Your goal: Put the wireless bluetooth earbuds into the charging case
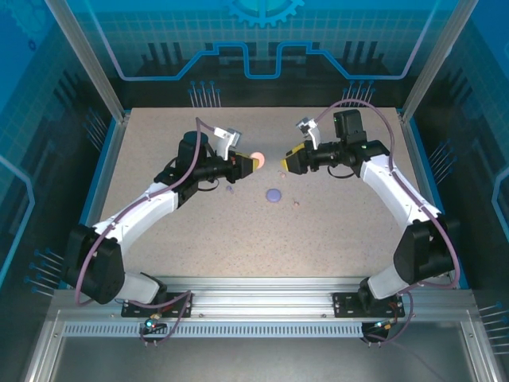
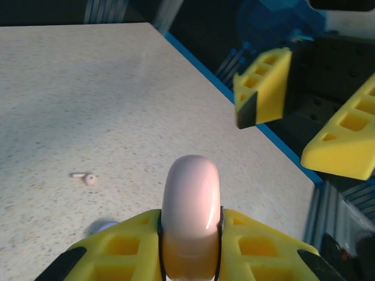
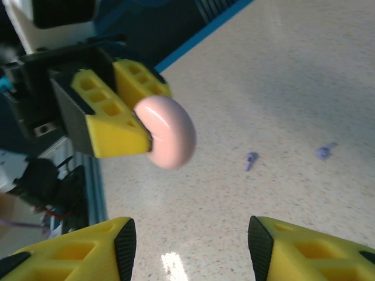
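1. The left pincer is clamped on the pink case, a round one held on edge, clear of the worktop.
2. The right pincer faces the pink case from close by, jaws apart and nothing between them.
3. A purple earbud and a second purple earbud lie on the worktop beyond the pink case (as the right wrist sees it), apart from each other.
4. A pink earbud lies on the worktop, left of the pink case in the left wrist view.
5. The purple case lies flat on the worktop, nearer the arm bases than the pink case.

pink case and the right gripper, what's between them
The stretch is bare: in the top view, just tabletop lies between the pink case, clamped in the left gripper, and the open right gripper.
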Robot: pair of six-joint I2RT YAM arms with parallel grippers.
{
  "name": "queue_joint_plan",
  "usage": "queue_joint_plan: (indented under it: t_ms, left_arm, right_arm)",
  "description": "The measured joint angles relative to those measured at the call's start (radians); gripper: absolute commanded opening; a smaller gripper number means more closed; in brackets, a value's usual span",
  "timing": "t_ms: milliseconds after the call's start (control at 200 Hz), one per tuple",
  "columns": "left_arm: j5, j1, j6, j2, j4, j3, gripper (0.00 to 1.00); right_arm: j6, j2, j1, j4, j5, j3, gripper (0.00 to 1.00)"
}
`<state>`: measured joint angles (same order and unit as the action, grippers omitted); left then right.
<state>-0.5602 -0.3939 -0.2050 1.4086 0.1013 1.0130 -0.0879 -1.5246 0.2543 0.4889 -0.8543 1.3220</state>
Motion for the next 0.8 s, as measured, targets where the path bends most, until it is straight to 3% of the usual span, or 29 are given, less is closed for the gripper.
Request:
queue_joint_plan:
  t_ms: [380,800]
  left_arm:
    - [-0.220,-0.013,0.085,-0.029,-0.026,0.042,0.20]
    - [-0.285,-0.034,0.111,-0.032,-0.066,0.059,0.20]
  right_arm:
    - [-0.158,0.008,0.018,0.171,-0.180,0.077,0.49]
    - [-0.227,-0.060,0.086,0.282,-0.208,0.169,0.39]
